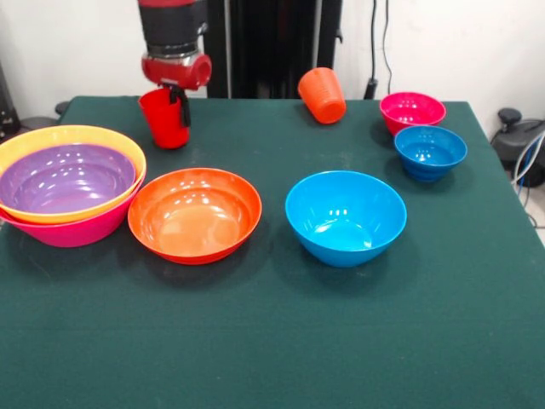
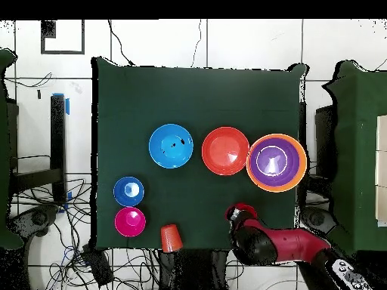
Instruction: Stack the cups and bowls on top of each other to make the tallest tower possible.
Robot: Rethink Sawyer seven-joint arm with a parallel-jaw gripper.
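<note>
Nearest, the orange bowl (image 1: 195, 214) and blue bowl (image 1: 345, 216) sat loose; the tower (image 1: 68, 183) held three bowls. Farther back, the gripper (image 1: 174, 106) gripped the red cup (image 1: 164, 118); the orange cup (image 1: 322, 95) waited.

Looking like a robotics lab or test room rather than a home or kitchen. Showing a table (image 1: 281, 358) draped in plain dark green cloth, standing apart on a pale tiled floor (image 2: 249, 41) instead of against any counter. Hosting a red and black robot arm (image 2: 291, 245) mounted at one side of that table. Trailing loose black cables (image 2: 57, 253) in tangles across the floor, with more cords (image 1: 379, 43) hanging down a bare white wall (image 1: 477, 47). Setting bright plastic bowls (image 1: 345, 217) out singly and stacked across the cloth like test props, not tableware in use.
</note>
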